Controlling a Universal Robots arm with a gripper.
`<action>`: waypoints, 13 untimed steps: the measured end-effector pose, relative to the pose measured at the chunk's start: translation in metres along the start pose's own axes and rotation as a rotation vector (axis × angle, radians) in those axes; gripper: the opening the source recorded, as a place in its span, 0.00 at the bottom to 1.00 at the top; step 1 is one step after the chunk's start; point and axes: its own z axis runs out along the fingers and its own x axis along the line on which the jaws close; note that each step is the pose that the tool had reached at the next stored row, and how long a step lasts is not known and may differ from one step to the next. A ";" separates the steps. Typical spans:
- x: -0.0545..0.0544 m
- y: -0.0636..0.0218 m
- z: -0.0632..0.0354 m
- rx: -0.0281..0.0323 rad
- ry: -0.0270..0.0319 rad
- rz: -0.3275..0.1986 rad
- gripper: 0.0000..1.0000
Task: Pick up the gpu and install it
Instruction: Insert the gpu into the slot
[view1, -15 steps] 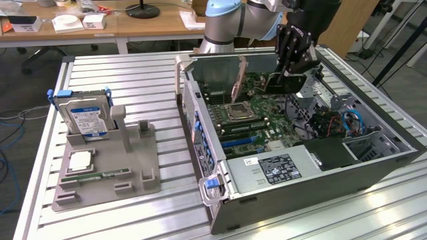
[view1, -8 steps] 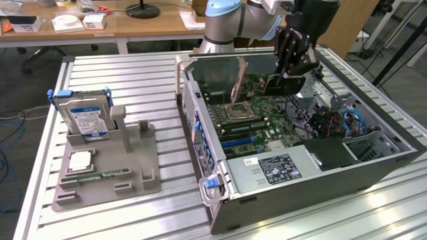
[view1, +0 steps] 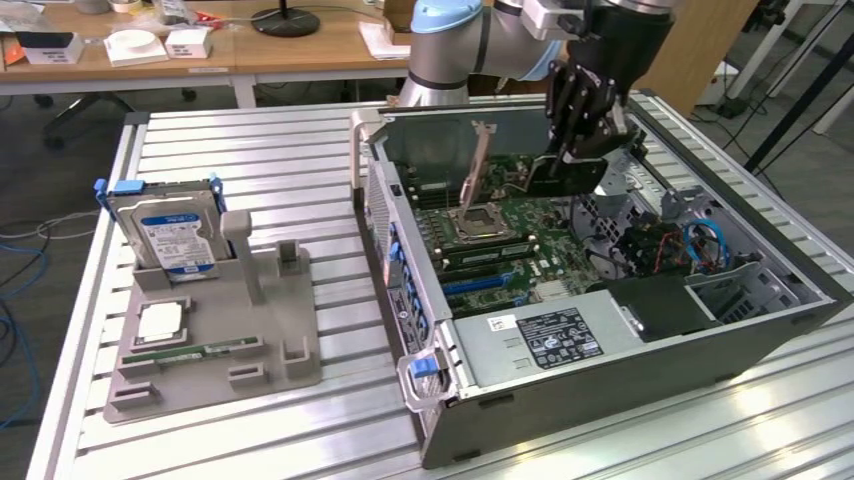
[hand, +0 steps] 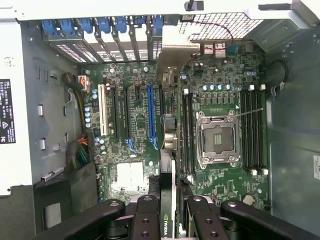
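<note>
The gpu (view1: 566, 176) hangs on edge inside the open computer case (view1: 627, 350), a little above the motherboard (view1: 534, 265). My gripper (view1: 583, 135) is shut on its black upper part, reaching down from above. Its silver end bracket (view1: 475, 165) points toward the case's rear wall. In the wrist view the gpu (hand: 168, 150) is seen edge-on between my two black fingers (hand: 145, 220), with the bracket (hand: 175, 50) at the far end. The card sits over the strip between the blue expansion slot (hand: 151, 115) and the memory slots (hand: 186, 135).
The empty processor socket (hand: 217, 140) lies beside the card. On the exterior view's left a grey fixture (view1: 267, 330) holds a hard drive with a blue label (view1: 167, 235), a processor (view1: 160, 320) and a memory stick (view1: 200, 352). Cables (view1: 701, 245) and the case walls stand close around.
</note>
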 end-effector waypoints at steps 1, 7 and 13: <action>0.000 0.0003 0.0012 -0.0001 0.0000 0.000 0.26; 0.001 0.0014 0.0079 0.0000 0.0000 -0.001 0.26; 0.001 0.0024 0.0142 0.0000 0.0000 0.000 0.26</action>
